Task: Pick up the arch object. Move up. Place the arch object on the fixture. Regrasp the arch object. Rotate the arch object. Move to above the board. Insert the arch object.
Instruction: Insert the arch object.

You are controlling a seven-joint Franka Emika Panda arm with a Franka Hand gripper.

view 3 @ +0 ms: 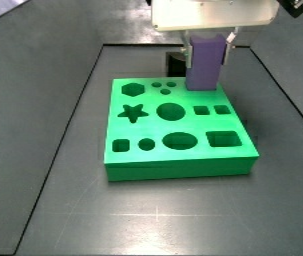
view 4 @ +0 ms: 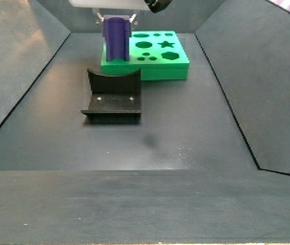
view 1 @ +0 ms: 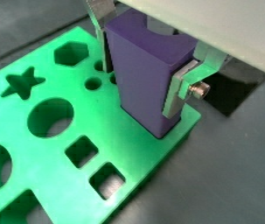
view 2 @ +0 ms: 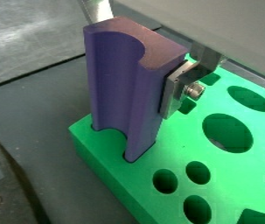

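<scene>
The purple arch object (view 1: 144, 74) stands upright, clamped between my gripper's (view 1: 141, 57) silver fingers (view 1: 184, 83). Its lower end sits in a cutout at a corner of the green board (view 1: 52, 149). In a wrist view the arch object (view 2: 125, 87) shows its curved groove running down into the board (view 2: 216, 166), and the gripper (view 2: 135, 52) is shut on it. In a side view the arch object (view 3: 207, 62) rises from the board's (view 3: 181, 150) far edge under the gripper (view 3: 210, 35). The black fixture (view 4: 114, 96) stands empty in front of the board (view 4: 167, 59).
The board carries star (view 1: 24, 83), hexagon (view 1: 70, 54), round (view 1: 51, 115) and square (view 1: 86, 150) cutouts. Dark floor with sloping walls surrounds the board (view 3: 60, 200). The fixture's base plate also shows in a wrist view (view 2: 0, 184).
</scene>
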